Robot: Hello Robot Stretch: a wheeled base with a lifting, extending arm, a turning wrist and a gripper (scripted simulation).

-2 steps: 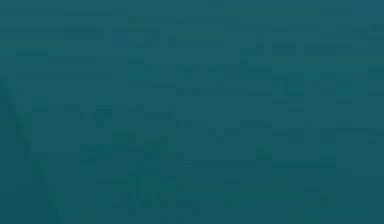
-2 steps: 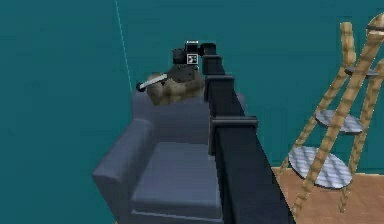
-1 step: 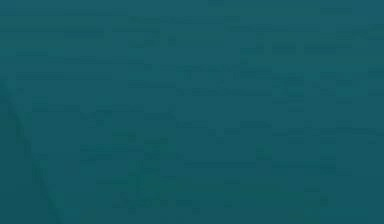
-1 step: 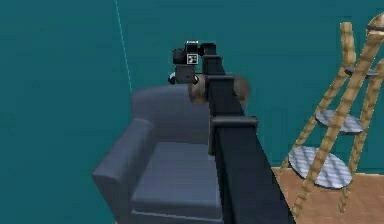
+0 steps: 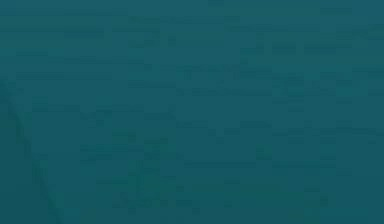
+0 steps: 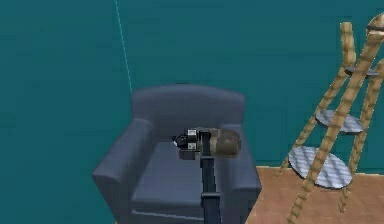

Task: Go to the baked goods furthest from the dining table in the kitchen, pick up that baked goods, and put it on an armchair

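Observation:
A blue-grey armchair (image 6: 165, 175) stands against a teal wall in the arm side view's middle. The dark arm bar rises from the bottom edge over the chair's seat. At its top, in front of the backrest, is my gripper (image 6: 186, 143), with the white marker squares just right of it. A rounded brown lump (image 6: 230, 144) sits right of the markers, above the chair's armrest. I cannot tell whether the gripper holds anything.
A teal wall (image 5: 200, 110) stands close ahead in the forward view. In the arm side view a wooden ladder-style shelf (image 6: 335, 120) with round grey trays leans at the right, on a wooden floor (image 6: 300, 205).

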